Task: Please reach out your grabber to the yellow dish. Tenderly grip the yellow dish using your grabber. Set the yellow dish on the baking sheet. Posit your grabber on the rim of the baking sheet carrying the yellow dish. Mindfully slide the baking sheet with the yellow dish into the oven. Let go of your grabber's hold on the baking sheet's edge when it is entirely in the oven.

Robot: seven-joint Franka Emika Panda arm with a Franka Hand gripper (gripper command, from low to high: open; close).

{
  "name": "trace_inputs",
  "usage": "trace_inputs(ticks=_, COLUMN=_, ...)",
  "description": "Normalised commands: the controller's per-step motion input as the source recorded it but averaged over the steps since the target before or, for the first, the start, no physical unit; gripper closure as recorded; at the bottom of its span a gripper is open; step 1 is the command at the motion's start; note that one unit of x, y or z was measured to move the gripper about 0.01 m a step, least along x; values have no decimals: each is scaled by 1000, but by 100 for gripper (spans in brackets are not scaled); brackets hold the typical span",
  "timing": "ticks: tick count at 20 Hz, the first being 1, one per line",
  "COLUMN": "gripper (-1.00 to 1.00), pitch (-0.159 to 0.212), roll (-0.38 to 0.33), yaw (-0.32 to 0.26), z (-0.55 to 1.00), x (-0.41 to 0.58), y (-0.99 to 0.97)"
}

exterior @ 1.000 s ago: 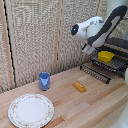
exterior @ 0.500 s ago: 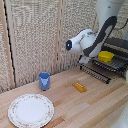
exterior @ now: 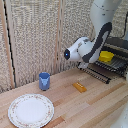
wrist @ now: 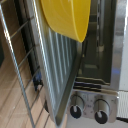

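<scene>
Sitting on the baking sheet (exterior: 106,66) at the oven (exterior: 120,50) mouth, the yellow dish (exterior: 106,56) lies at the bench's (exterior: 85,107) far corner; the jaws are hidden, so their spread cannot be told.

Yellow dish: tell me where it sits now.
At the exterior view's right, the yellow dish rests on the baking sheet at the oven mouth.

Background as I see it from the exterior view: a light wooden plank tabletop (exterior: 100,102) fills the foreground, evenly lit. Behind it stands a wall of pale woven reed screening (exterior: 35,35), divided by vertical wooden posts (exterior: 61,30). No window or floor shows.
</scene>
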Motion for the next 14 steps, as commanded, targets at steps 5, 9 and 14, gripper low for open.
trace_inputs(ticks=5, gripper=-100, pitch=21, roll=-32, yaw=78, z=-146, x=57, y=-275)
trace_inputs(ticks=9, gripper=-100, pitch=50, roll=-13, yaw=57, z=-70, x=49, y=-155)
trace_inputs(ticks=14, gripper=100, pitch=64, roll=-16, yaw=16, z=34, x=10, y=-150)
